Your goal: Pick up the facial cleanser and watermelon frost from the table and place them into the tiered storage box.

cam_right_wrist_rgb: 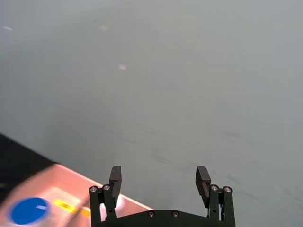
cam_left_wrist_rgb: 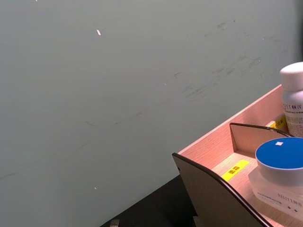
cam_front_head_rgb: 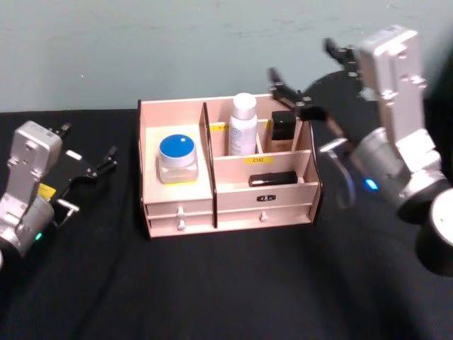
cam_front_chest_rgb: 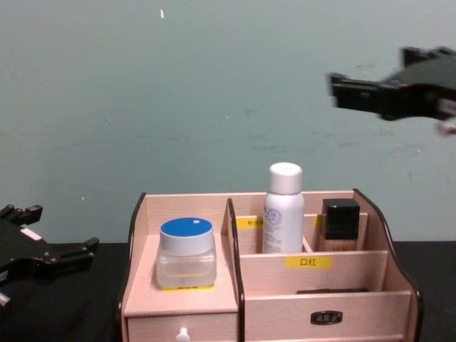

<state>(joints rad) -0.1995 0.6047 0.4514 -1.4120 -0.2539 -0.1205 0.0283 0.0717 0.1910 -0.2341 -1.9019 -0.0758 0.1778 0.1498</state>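
1. In the head view, at about 9 o'clock, the left gripper [cam_front_head_rgb: 88, 161] rests low over the black table [cam_front_head_rgb: 226, 283], its fingers spread wide and holding nothing, a little way from the box's left side.
2. The chest view shows the same gripper [cam_front_chest_rgb: 53, 242] at 8 o'clock, level with the box's upper half.
3. The box [cam_front_head_rgb: 226, 212] stands at the middle of the table, near the green wall [cam_front_head_rgb: 177, 49].
4. Its left compartment holds a blue-lidded jar [cam_front_head_rgb: 177, 158]; the left wrist view shows this jar [cam_left_wrist_rgb: 279, 170] close up beside a yellow label [cam_left_wrist_rgb: 235, 170].
5. In the rear middle compartment a white bottle [cam_front_head_rgb: 243, 124] stands upright, and to its right a dark-capped bottle [cam_front_head_rgb: 283, 131].
6. From the head a flat black item [cam_front_head_rgb: 272, 179] lies in the front tier; from the chest its edge barely shows.
7. The right gripper [cam_front_head_rgb: 308, 71] hangs at 1 o'clock above the box's rear right corner, open wide and empty.
8. The right wrist view shows its two fingertips [cam_right_wrist_rgb: 115, 176] well apart against the wall, with the box [cam_right_wrist_rgb: 71, 189] below.
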